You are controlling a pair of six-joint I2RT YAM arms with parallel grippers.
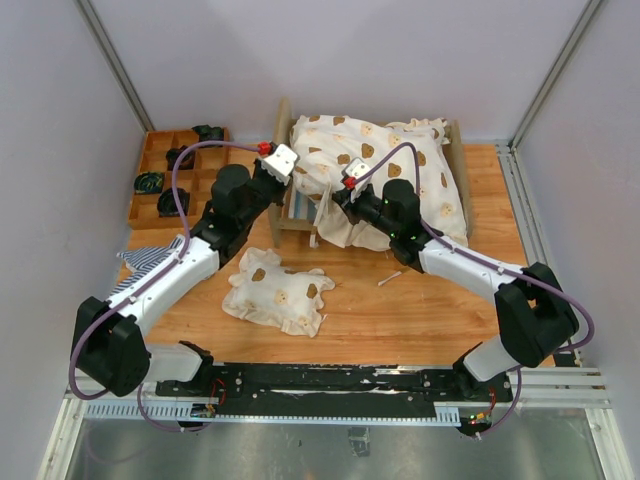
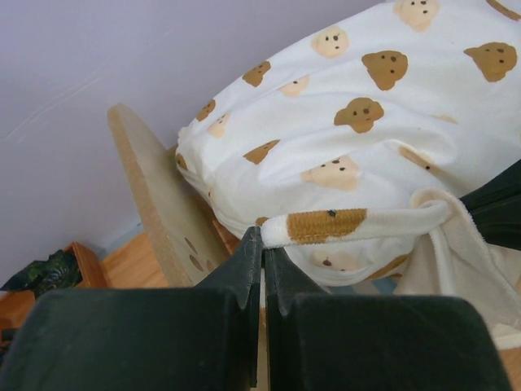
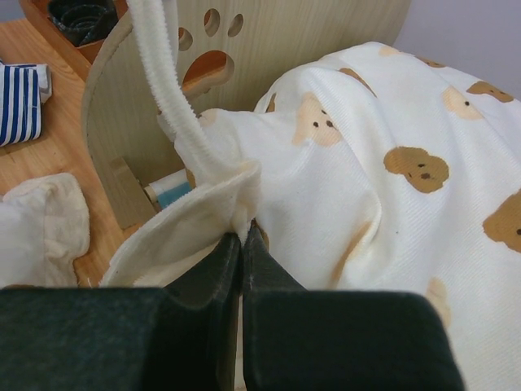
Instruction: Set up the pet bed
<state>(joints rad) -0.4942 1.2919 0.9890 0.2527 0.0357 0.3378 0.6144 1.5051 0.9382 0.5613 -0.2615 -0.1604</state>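
Quilt [image 1: 380,170] printed with bear faces lies heaped over the pet bed [image 1: 459,165] on the bench [image 1: 400,310]. Your left claw [image 2: 262,244] is pinched shut on its brown-trimmed hem, the headboard [image 2: 155,195] just to its left. Your right claw [image 3: 242,236] grips a cream fold, with the paw-print cutout ahead and left.

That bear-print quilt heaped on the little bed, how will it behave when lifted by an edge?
Probably floppy: the quilt lies in soft folds and droops around the right gripper. Likely light for its size, being thin cloth. It may drag against the headboard beside it.
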